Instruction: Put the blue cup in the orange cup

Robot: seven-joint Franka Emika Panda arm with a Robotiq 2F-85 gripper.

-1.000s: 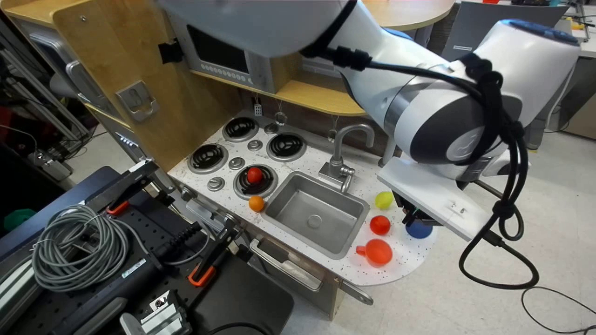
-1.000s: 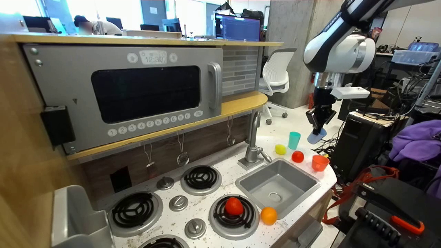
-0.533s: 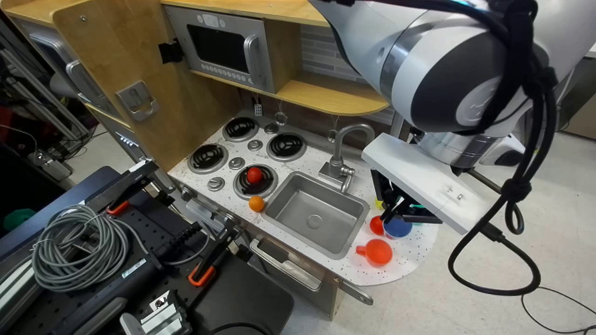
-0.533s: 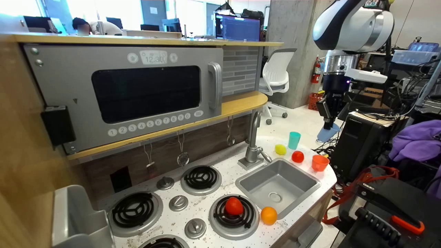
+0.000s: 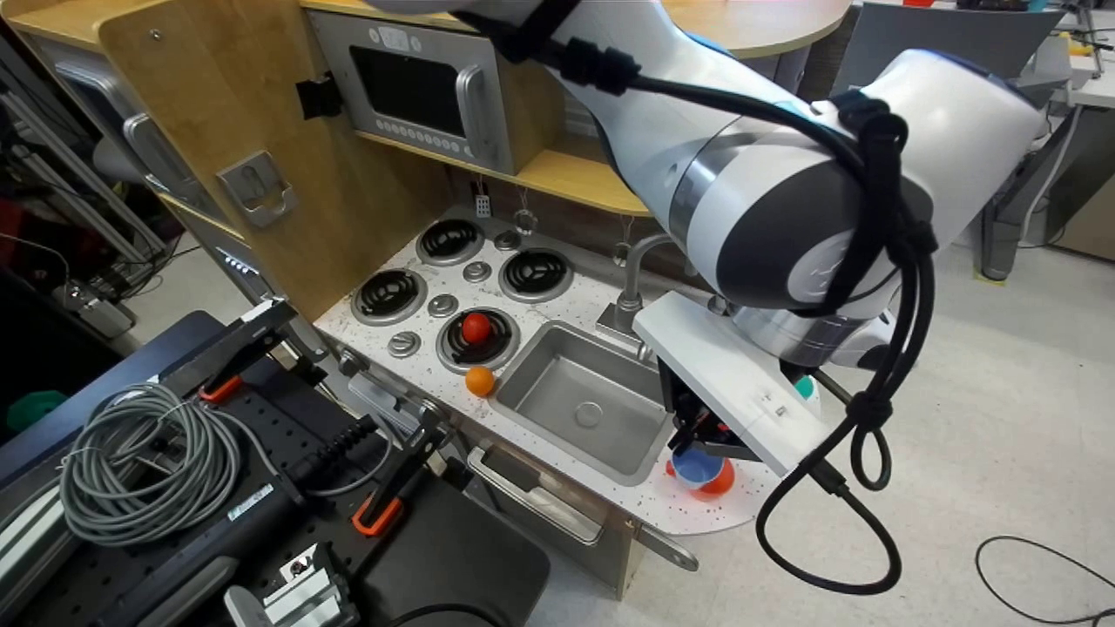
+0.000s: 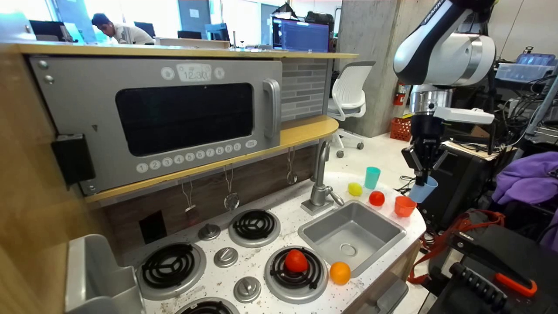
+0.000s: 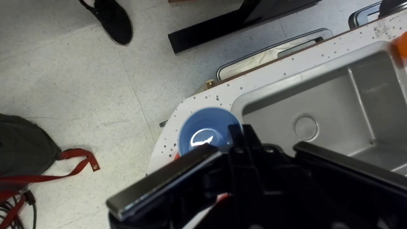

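Gripper (image 6: 421, 179): closed, pinching the wall of the blue cup (image 7: 205, 127), one finger (image 7: 235, 135) inside it.
Blue cup: held in the air by the rounded end of the counter (image 7: 270, 76), mouth up, tilted, base leaning toward the orange cup (image 6: 405, 207); whether the two touch cannot be told.
Orange cup: on the counter, mouth up, at the rounded end toward the front edge, just off a corner of the sink (image 6: 344, 233); partly covered by the blue cup in an exterior view.
Neighbours: red ball (image 6: 376, 198) near the orange cup; yellow lemon (image 6: 355, 189) and teal cup (image 6: 372, 177) toward the back edge.
Step in hand, as judged: centring over the orange cup, nesting not yet done.
Handling advised: wrist turned to level the base; base centred on the mouth; slow, straight lowering; release only once seated, outer finger kept off the orange rim.
Likely fault: tilted base catching that rim, tipping the orange cup or pushing it over the counter's edge.
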